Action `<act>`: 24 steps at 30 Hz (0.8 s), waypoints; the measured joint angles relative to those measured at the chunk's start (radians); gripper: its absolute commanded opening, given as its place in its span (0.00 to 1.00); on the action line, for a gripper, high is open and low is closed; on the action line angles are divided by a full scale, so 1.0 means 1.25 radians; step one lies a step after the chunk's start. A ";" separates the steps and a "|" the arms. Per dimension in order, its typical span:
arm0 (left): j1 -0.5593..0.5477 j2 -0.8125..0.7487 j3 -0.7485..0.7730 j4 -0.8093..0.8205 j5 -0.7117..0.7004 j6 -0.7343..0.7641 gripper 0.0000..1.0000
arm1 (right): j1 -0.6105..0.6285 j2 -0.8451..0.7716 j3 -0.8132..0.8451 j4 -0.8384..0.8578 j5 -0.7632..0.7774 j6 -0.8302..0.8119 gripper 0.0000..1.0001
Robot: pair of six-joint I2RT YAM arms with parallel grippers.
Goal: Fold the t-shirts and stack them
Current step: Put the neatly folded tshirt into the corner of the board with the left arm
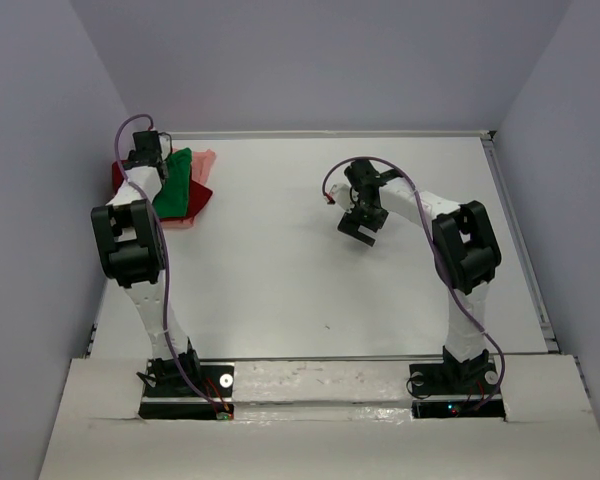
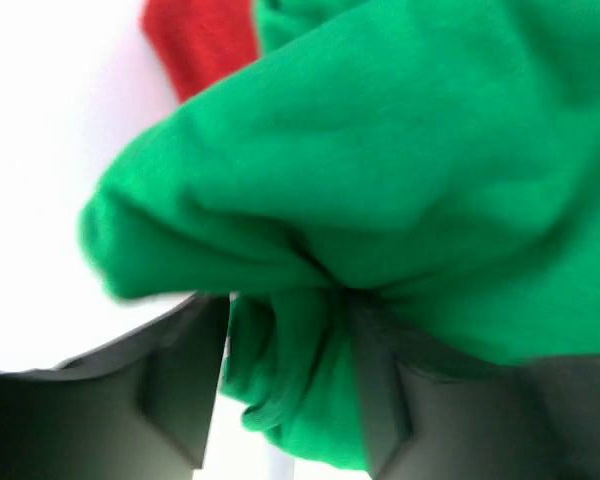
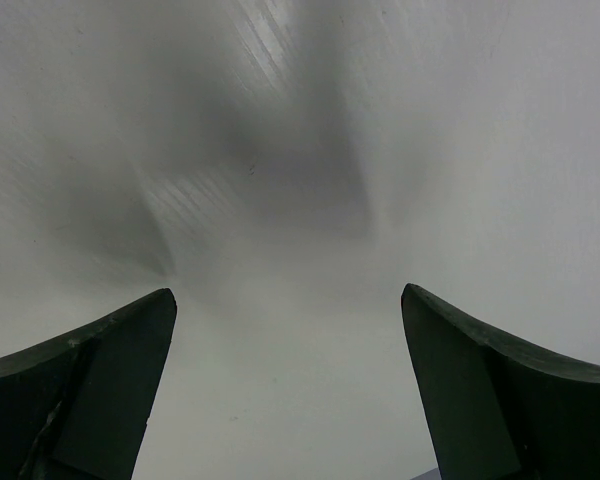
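Note:
The t-shirts lie in a pile at the table's far left. The bright green one [image 1: 177, 185] lies on top, the dark red one [image 1: 197, 201] under it, and a pale salmon-pink one [image 1: 207, 160] shows behind. My left gripper [image 1: 155, 160] hangs over the pile. In the left wrist view its jaws [image 2: 285, 340] stand apart around a fold of the green shirt [image 2: 380, 180]; the right finger touches the cloth and a sliver of table shows beside the left finger. The red shirt [image 2: 200, 40] shows at the top. My right gripper [image 1: 360, 228] is open over bare table [image 3: 290, 330], holding nothing.
The white table [image 1: 310, 280] is walled at the back and on both sides. A raised rail [image 1: 520, 240] runs along its right edge. The pile lies close to the left wall and the back corner.

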State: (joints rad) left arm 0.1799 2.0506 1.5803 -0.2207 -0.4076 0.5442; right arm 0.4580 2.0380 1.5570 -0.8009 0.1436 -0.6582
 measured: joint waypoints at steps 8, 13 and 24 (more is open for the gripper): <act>0.007 0.000 0.003 0.019 -0.038 0.007 0.99 | 0.000 0.000 0.000 0.000 0.000 0.000 1.00; 0.007 -0.002 0.003 0.022 -0.053 0.007 0.99 | 0.000 0.000 0.000 0.000 0.000 0.000 1.00; -0.010 -0.098 0.016 0.011 -0.161 0.043 0.99 | 0.000 -0.001 -0.004 0.001 -0.005 0.000 1.00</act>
State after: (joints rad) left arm 0.1669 1.9282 1.5997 -0.2066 -0.6083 0.5980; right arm 0.4580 2.0369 1.5517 -0.7994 0.1368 -0.6582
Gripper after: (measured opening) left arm 0.989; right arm 0.995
